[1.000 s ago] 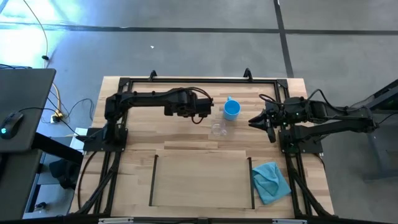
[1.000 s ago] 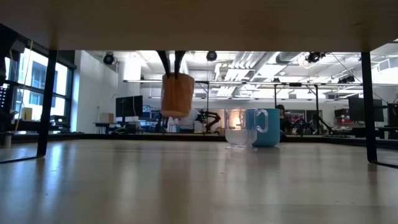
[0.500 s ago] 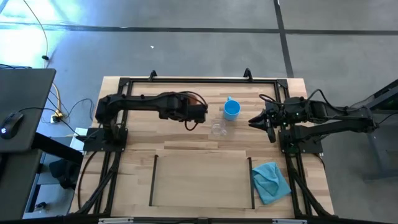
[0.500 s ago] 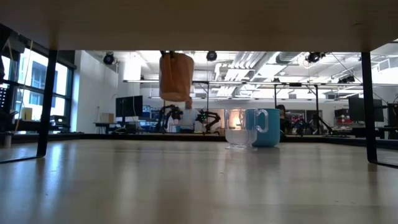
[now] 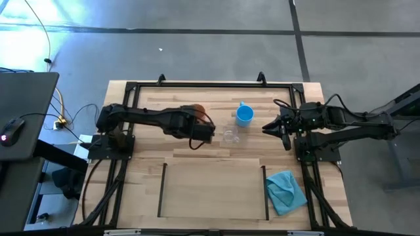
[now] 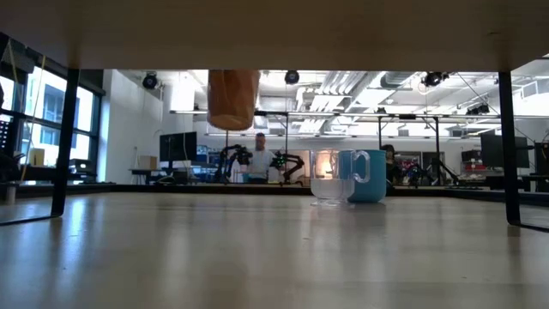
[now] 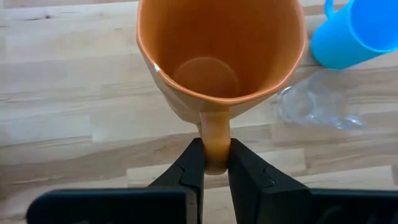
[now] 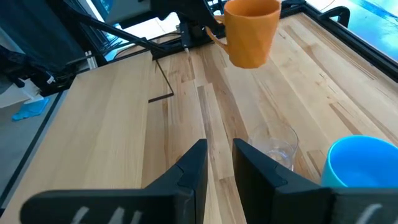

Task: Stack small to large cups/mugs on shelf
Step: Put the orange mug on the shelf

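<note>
The orange mug (image 8: 250, 31) hangs upright in the air over the table's middle, held by my left gripper (image 7: 215, 155). It also shows in the low view (image 6: 232, 99) and in the high view (image 5: 195, 109). The bright blue mug (image 5: 244, 116) stands on the tabletop, and the clear glass cup (image 5: 230, 136) stands just on its near side. The pale shelf panel (image 5: 213, 190) lies near the front edge, with nothing on it. My right gripper (image 8: 219, 163) waits at the table's right, its fingers a narrow gap apart, empty, pointing at the cups. My left gripper pinches the orange mug's handle (image 7: 214, 134) between its two fingers (image 7: 189, 168). The fingers come slanting down from above, on the mug's near side. The mug hangs upright, mouth up, lifted well clear of the table.
A teal cloth (image 5: 286, 191) lies crumpled at the front right, beside the shelf's right black strip (image 5: 264, 193). A black metal frame (image 5: 210, 84) runs around the table's edges. A person stands in the room far behind the table.
My left gripper has risen and moved toward the table's near edge and a little left, still shut on the orange mug's handle. The mug has gone up with it and stays upright.
</note>
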`<state>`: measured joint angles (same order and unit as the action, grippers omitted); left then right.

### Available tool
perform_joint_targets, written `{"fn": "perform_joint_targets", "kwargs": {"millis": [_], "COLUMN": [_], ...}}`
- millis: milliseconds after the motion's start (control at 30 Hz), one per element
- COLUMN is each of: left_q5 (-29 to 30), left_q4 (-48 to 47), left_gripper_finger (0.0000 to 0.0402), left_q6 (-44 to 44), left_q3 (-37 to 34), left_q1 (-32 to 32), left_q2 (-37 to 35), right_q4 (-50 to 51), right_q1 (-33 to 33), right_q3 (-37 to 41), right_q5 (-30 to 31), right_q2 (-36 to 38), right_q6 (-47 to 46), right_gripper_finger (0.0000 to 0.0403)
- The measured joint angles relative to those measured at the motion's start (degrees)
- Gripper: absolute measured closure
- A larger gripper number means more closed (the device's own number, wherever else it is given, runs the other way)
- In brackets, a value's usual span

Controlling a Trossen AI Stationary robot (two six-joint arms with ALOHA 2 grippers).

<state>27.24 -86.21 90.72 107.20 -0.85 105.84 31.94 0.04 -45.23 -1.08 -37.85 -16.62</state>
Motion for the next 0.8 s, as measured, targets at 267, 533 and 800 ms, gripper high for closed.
{"fn": "perform_joint_targets", "kwargs": {"millis": [267,533,800], "left_q5": [3.2,4.2,3.9], "left_q4": [-2.4,-3.8,-3.9], "left_gripper_finger": [0.037,0.037,0.037], "left_q6": [6.5,11.5,13.9], "left_q3": [0.0,0.0,0.6], "left_q1": [-5.5,-10.2,-13.6], "left_q2": [-2.6,-3.1,-3.0], "right_q4": [0.0,0.0,0.0], "right_q1": [0.0,0.0,0.0], "right_q3": [0.0,0.0,0.0], "right_q5": [0.0,0.0,0.0], "right_q2": [-0.1,-0.1,-0.1], "right_q6": [-0.4,-1.4,-2.6], "right_gripper_finger": [0.0336,0.0336,0.0336]}}
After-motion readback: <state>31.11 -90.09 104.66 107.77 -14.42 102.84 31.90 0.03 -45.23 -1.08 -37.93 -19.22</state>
